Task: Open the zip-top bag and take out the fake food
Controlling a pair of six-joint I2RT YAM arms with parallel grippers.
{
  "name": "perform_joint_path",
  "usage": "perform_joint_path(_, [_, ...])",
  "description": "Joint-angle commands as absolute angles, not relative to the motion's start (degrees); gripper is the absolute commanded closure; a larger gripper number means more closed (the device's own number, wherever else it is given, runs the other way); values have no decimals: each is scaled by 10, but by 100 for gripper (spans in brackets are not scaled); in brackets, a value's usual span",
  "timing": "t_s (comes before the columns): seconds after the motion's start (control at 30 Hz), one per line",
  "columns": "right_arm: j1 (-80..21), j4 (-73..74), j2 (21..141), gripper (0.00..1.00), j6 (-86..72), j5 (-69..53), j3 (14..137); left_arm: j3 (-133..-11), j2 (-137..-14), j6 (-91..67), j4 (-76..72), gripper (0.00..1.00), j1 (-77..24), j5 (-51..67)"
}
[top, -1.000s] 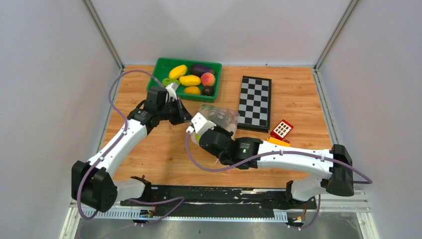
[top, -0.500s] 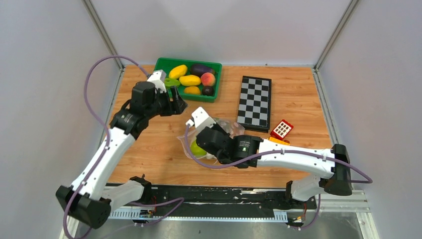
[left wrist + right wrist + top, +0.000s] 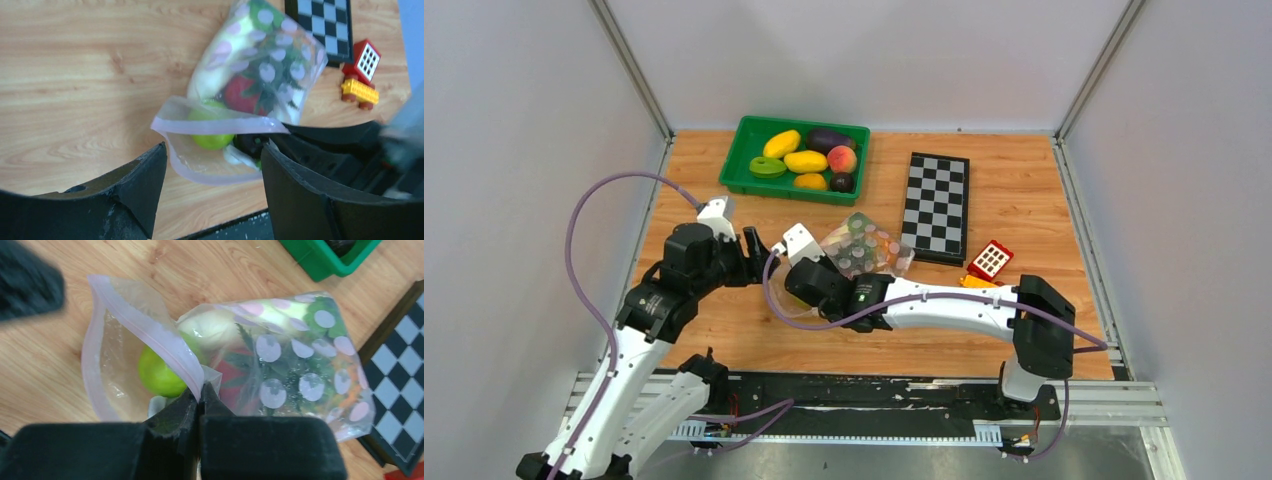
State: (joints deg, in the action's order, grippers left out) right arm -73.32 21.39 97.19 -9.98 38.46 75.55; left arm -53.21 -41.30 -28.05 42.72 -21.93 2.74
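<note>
L gripper (image 3: 214,150) is spread wide, nothing in it, near the bag's mouth. Bag (image 3: 280,355) lies mid-table (image 3: 714,330) w/ mouth gaping. Food's inside: green pear (image 3: 157,372) at the mouth, red & leafy bits deeper in. R gripper (image 3: 199,392) is pinched tight on the pink zip strip (image 3: 160,335). Chessboard (image 3: 936,205) sits just beside the bag's closed end.

The zip-top bag (image 3: 864,248) lies mid-table with the fake food (image 3: 159,374) inside it (one piece at the mouth). The tray (image 3: 736,158) sits behind-left, the chessboard (image 3: 937,205) just right, the toy block car (image 3: 990,262) by the chessboard's near right corner
</note>
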Motion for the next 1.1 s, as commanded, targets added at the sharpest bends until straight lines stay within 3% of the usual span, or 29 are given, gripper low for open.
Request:
perform_joint_path(0.0, [-716, 154, 967, 100, -168, 356, 770, -468, -408, -313, 381, 26, -219, 85])
perform_joint_path(0.2, [-675, 158, 952, 100, -249, 306, 732, -352, -411, -401, 250, 45, -228, 146])
perform_joint_path(0.47, [-670, 138, 955, 100, -265, 269, 701, -267, -444, -484, 115, 45, -251, 128])
perform_joint_path(1.07, [-670, 85, 987, 100, -298, 219, 660, -217, -539, -574, 21, 13, -276, -22])
